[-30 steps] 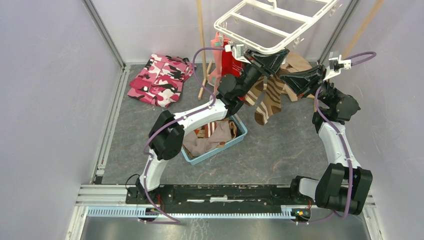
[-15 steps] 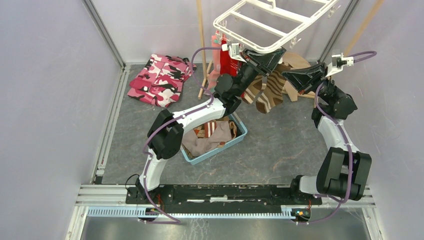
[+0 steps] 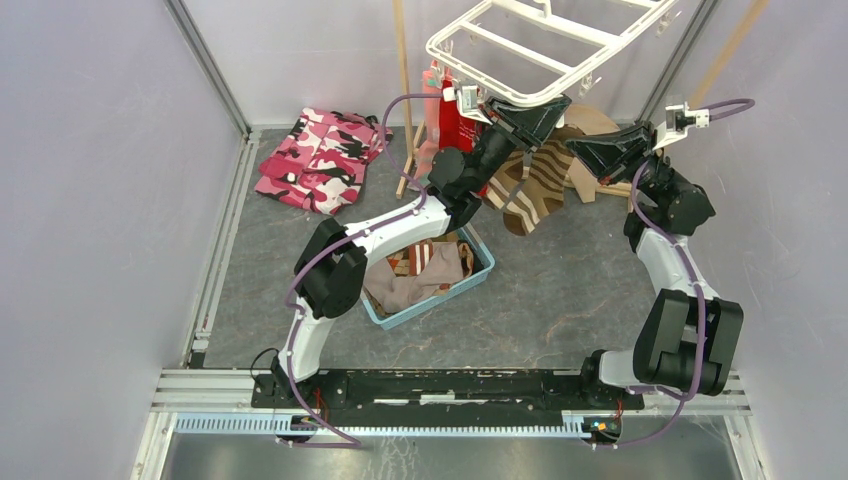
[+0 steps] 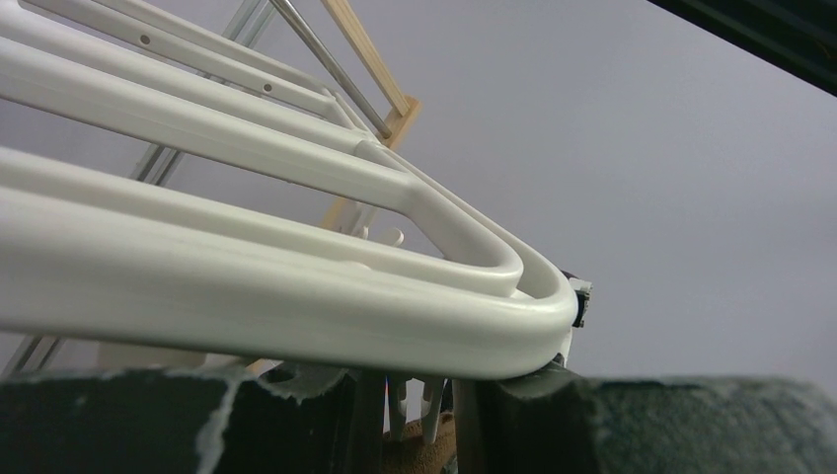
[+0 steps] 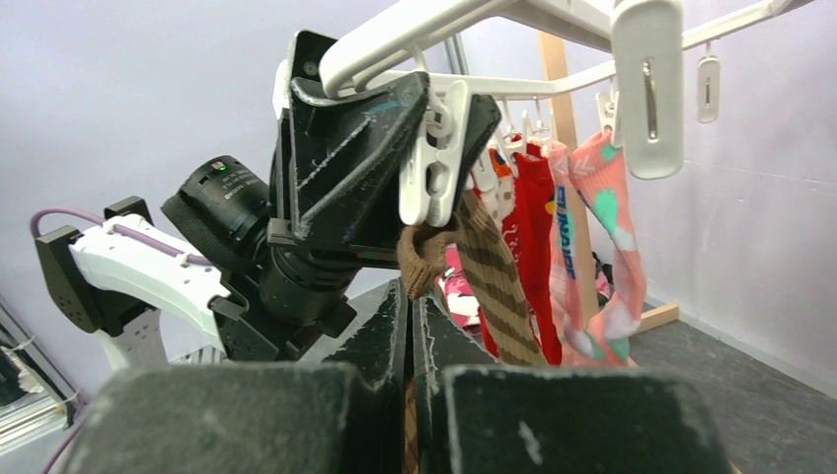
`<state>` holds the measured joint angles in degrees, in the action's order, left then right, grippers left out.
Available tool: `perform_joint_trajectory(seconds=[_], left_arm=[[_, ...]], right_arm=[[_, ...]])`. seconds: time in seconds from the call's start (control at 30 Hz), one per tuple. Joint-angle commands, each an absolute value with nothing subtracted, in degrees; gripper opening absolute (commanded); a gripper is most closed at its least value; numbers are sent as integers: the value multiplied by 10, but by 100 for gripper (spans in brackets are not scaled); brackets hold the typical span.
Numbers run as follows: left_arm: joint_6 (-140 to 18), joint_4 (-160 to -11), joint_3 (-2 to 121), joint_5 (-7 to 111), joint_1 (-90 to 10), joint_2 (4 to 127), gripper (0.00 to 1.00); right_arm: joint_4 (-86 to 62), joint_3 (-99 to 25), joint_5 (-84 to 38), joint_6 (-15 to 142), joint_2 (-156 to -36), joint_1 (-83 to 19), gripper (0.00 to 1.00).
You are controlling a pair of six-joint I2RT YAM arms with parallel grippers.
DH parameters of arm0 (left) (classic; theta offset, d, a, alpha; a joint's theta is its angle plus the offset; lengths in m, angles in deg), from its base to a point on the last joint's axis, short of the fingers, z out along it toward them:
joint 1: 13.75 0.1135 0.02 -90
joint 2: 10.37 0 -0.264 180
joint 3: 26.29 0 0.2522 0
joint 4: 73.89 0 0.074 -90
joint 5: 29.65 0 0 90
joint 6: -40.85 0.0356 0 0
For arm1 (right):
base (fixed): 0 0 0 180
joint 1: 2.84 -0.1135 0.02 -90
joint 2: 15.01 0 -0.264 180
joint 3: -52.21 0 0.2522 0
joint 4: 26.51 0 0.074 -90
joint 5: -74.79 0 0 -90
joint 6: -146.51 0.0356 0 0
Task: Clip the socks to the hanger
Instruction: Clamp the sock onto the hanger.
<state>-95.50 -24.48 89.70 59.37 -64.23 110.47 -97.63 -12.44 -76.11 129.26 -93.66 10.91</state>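
Observation:
The white hanger point(image 3: 540, 50) hangs at the top of the top view. Its rim fills the left wrist view point(image 4: 247, 286). My left gripper point(image 3: 528, 112) is just under the rim, shut on a white clip peg point(image 5: 434, 148), which also shows between my fingers in the left wrist view point(image 4: 415, 400). My right gripper point(image 3: 592, 150) is shut on the cuff of a brown cream-striped sock point(image 5: 498, 276) and holds the cuff point(image 5: 422, 252) right under that peg. The sock dangles in the top view point(image 3: 530, 190). A red sock point(image 5: 533, 237) and a salmon-pink sock point(image 5: 607, 237) hang clipped beside it.
A blue basket point(image 3: 478, 283) with more socks and cloth sits under my left arm. A pink camouflage garment point(image 3: 320, 160) lies at the back left. A wooden pole stand point(image 3: 403, 90) rises beside the hanger, with a tan cloth point(image 3: 598, 122) behind. Walls stand close on both sides.
Both grippers have stayed near the hanger rim. My right gripper has kept the brown sock's cuff near the peg that my left gripper grips.

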Motion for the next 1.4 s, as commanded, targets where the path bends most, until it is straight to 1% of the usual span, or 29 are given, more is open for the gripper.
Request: perform_joint_trajectory(seconds=[0.0,0.23,0.6,0.77,0.93,1.0,1.13,1.2,1.37], left_arm=[[-978,-222,898,589,-633,1068,2],[-981,-223,898,586,-633,1067,2],[-980,-229,908,585,-633,1076,2],[-973,-233,916,583,-632,1078,2],[-976,-231,921,575,-631,1079,2],[-978,-230,921,572,-631,1079,2],[-978,-231,920,571,-631,1074,2],[-978,-231,918,569,-631,1074,2],[-984,-228,916,568,-631,1073,2]], right_arm=[[-965,-143,-749,1256,-921,116,0],[-923,-157,-748,1229,-918,121,0],[-963,-154,-760,1260,-906,121,0],[-949,-136,-776,1250,-883,122,0],[-853,-133,-782,1175,-859,121,0],[-793,-132,-784,1137,-848,122,0],[-566,-141,-779,958,-807,119,0],[-483,-150,-778,889,-791,115,0],[-466,-157,-780,872,-790,104,0]])
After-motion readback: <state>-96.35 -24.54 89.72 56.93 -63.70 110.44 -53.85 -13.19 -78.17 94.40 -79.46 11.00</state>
